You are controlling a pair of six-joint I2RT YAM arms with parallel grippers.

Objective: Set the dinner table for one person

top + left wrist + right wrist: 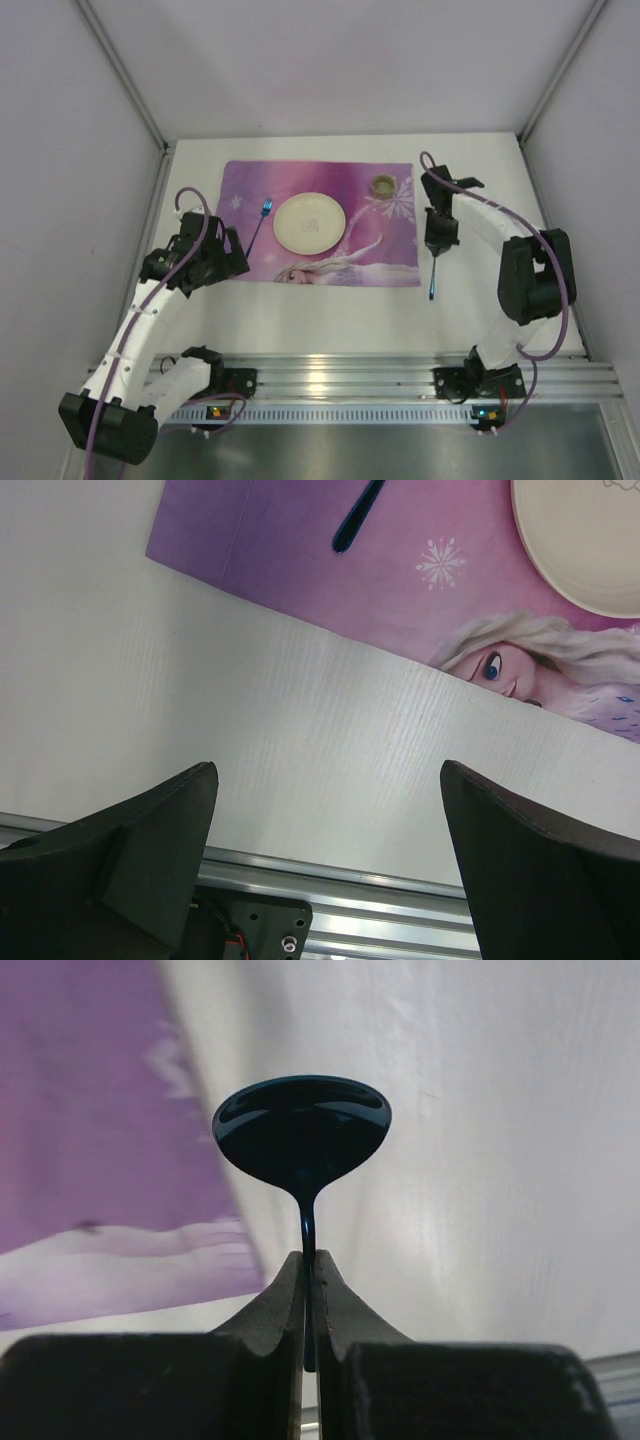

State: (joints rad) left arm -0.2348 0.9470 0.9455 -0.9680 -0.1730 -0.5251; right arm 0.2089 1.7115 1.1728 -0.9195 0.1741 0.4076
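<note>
Pinching spoon (302, 1125), right tool (309, 1265) hangs above dinner table (500, 1160).

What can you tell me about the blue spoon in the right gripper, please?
The blue spoon looks like dark, glossy metal, with a rounded oval bowl and a thin straight handle. The right gripper is shut on the handle, and the bowl sticks out past its fingertips. The spoon sits over the bare white dinner table, just off the right edge of the purple placemat and not over it. Whether the bowl touches the tabletop cannot be told.
</note>
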